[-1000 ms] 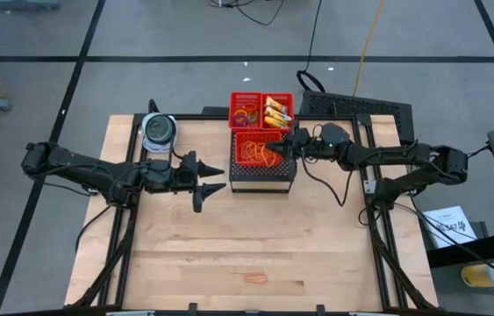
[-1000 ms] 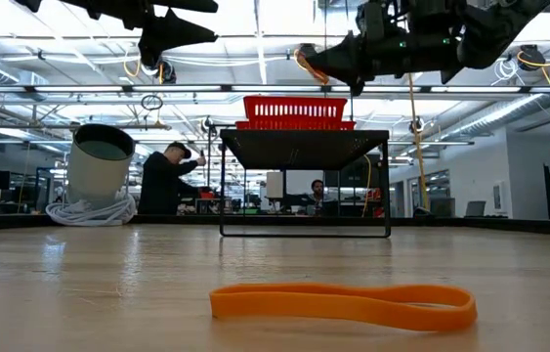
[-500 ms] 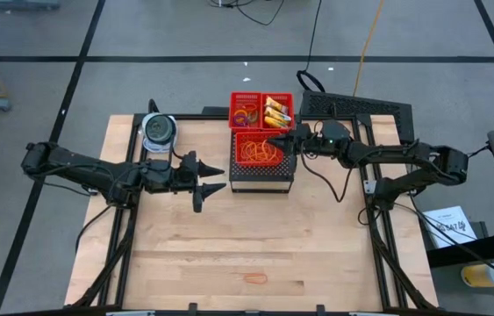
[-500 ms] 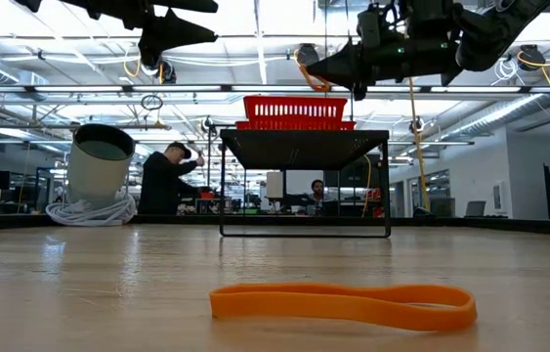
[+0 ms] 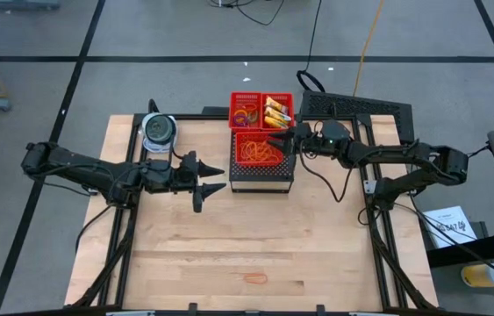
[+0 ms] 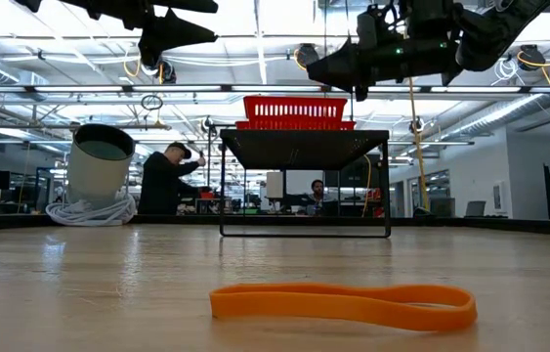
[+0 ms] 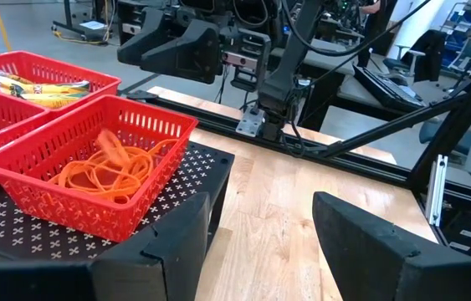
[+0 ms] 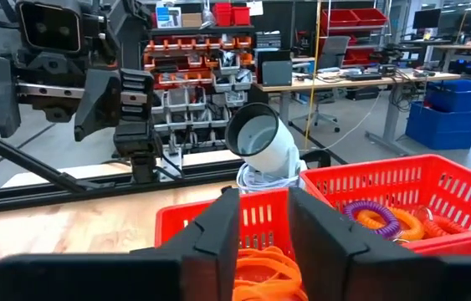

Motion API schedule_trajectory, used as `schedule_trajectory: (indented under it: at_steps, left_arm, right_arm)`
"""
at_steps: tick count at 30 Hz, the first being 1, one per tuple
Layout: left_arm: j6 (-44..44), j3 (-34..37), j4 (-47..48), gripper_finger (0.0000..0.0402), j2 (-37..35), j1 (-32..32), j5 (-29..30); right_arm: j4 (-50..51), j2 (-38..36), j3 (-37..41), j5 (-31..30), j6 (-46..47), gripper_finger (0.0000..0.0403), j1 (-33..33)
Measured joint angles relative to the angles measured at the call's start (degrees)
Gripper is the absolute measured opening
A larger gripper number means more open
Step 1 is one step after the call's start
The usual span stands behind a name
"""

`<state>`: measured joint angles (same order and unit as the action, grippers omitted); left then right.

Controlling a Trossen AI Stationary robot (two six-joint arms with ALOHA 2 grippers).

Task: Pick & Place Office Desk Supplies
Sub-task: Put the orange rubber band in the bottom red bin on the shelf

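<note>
My right gripper (image 5: 275,140) hovers open above the front red basket (image 5: 261,151), which holds a heap of orange rubber bands (image 7: 105,171). One orange band (image 7: 108,144) shows blurred over that heap. The basket behind on the left holds coloured rings (image 8: 390,219), and the one on the right holds yellow packets (image 5: 275,111). Another orange rubber band (image 6: 343,305) lies flat on the table near its near edge (image 5: 255,279). My left gripper (image 5: 220,176) is open and waits in the air to the left of the baskets' stand.
The baskets sit on a raised black perforated stand (image 5: 261,178) at the table's far middle. A round blue-grey container (image 5: 158,132) stands on a coil of white cord at the far left. People stand in the room beyond the table (image 6: 165,181).
My right gripper has opened over the front basket and let go of the orange rubber band that hung from its fingertips. The band has left the fingers and falls toward the heap in the basket. The gripper has shifted slightly toward the table's far side.
</note>
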<state>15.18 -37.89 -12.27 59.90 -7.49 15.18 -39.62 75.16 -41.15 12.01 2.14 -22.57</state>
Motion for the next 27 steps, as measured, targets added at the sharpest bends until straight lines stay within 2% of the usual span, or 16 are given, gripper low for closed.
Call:
schedule_trajectory:
  at_steps: [4,6,10,15,17,21,27]
  left_arm:
    - [0.0,0.0,0.0,0.0223,0.0,0.0,0.0]
    - [0.0,0.0,0.0,0.0223,0.0,0.0,0.0]
    - [0.0,0.0,0.0,0.0223,0.0,0.0,0.0]
    - [0.1,0.0,-0.8,0.0223,0.0,0.0,0.1]
    - [0.5,0.0,-2.4,0.0223,0.0,0.0,0.3]
    - [3.0,0.0,-4.6,0.0223,0.4,0.0,0.0]
    - [6.0,0.0,-4.8,0.0223,1.0,-0.1,0.3]
  right_arm:
    - [0.8,-1.3,0.0,0.8,2.2,0.0117,0.2]
    - [0.5,-3.3,0.0,4.2,3.4,0.0122,0.2]
    - [3.5,-9.2,0.0,13.4,6.4,0.0125,0.2]
    - [11.0,-18.8,0.0,28.9,12.3,0.0117,0.2]
    - [13.3,-22.7,1.0,32.8,13.3,0.0113,0.6]
    - [16.1,-30.7,5.7,32.7,13.4,0.0104,1.4]
    - [15.8,-42.7,15.4,26.5,11.6,0.0091,1.4]
